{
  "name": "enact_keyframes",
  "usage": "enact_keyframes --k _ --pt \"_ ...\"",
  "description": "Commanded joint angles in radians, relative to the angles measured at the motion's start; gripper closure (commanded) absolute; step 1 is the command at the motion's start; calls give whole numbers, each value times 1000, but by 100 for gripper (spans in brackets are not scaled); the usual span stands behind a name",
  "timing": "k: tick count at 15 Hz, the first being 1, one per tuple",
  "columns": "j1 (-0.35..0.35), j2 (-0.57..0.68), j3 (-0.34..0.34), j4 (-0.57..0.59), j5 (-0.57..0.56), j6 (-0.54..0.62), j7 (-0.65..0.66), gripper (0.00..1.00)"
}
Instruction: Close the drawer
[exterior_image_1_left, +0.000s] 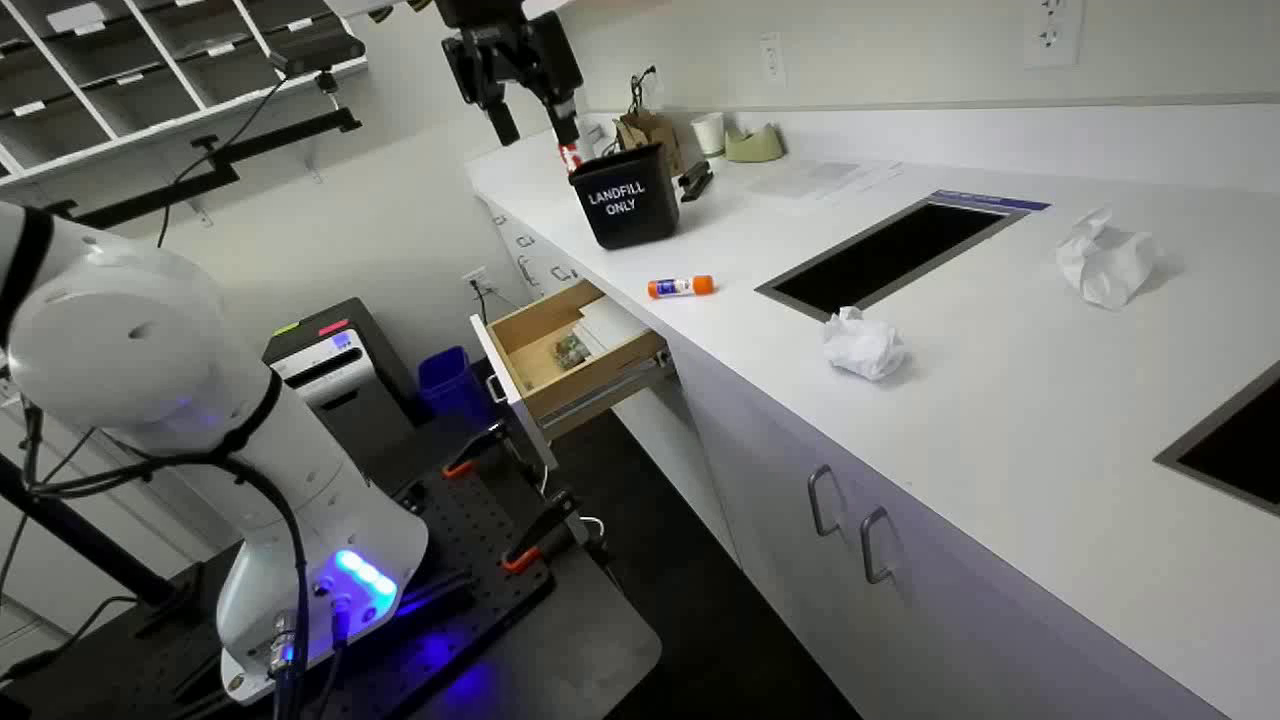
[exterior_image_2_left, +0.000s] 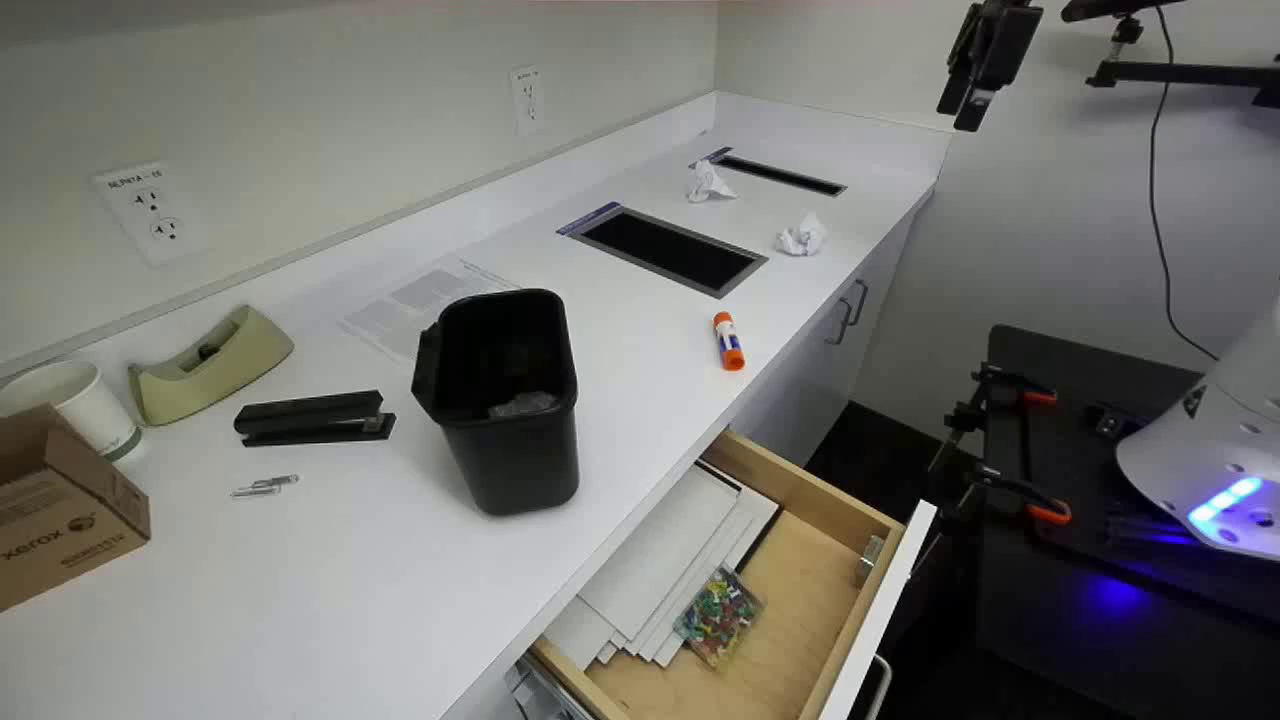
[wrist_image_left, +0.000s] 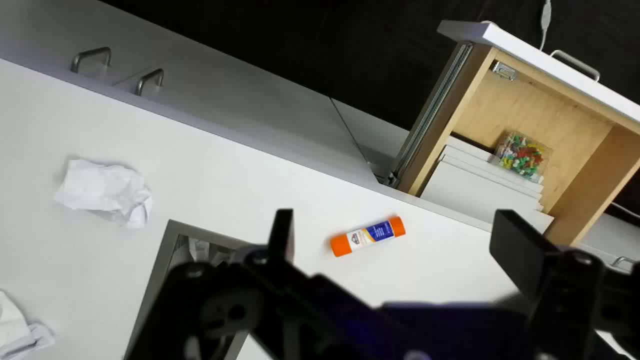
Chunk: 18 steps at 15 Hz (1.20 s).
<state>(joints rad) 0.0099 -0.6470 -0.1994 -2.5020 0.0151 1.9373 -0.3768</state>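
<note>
The drawer (exterior_image_1_left: 592, 374) stands pulled out from under the white counter. It has tan wooden sides, a white front panel and a small metal handle (exterior_image_1_left: 495, 388). Its inside shows in an exterior view (exterior_image_2_left: 800, 580), holding white envelopes or cards and a clear box of coloured pins (exterior_image_2_left: 718, 612). The drawer also shows at the upper right of the wrist view (wrist_image_left: 560, 115), with its handle (wrist_image_left: 575, 66) on the far side. My gripper (exterior_image_1_left: 537, 134) is open and empty, high above the counter and apart from the drawer. It also shows in an exterior view (exterior_image_2_left: 962, 114) and the wrist view (wrist_image_left: 398, 227).
An orange-capped glue stick (wrist_image_left: 369, 236) lies on the counter near the drawer. A black bin (exterior_image_2_left: 515, 460) stands at the counter edge. Crumpled papers (exterior_image_1_left: 862, 345) lie by a dark counter opening (exterior_image_1_left: 905, 255). Clamps (exterior_image_1_left: 540, 530) edge the robot's table, near the drawer front.
</note>
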Motion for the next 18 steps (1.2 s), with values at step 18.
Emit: enact_keyframes --k 18 --pt "316 -29 281 -172 38 33 -85 0"
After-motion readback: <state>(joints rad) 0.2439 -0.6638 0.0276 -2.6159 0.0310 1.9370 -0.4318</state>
